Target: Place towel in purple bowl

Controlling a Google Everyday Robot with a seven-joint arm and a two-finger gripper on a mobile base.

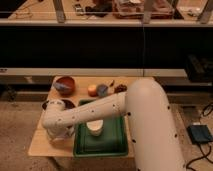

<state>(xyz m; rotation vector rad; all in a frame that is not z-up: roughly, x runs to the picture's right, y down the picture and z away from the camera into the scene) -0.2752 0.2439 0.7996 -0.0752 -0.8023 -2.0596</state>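
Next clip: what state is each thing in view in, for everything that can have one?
end effector: low over the table's front left, beside the green tray
purple bowl: upright, partly hidden by the arm
towel: not discernible
reddish-brown bowl: upright, bluish-grey item inside
white cup: upright in the green tray
green tray: flat on the table, holding only the cup

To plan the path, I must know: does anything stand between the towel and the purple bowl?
Nothing visible does. The gripper is down at the towel on the table's front left; the purple bowl lies just behind it.
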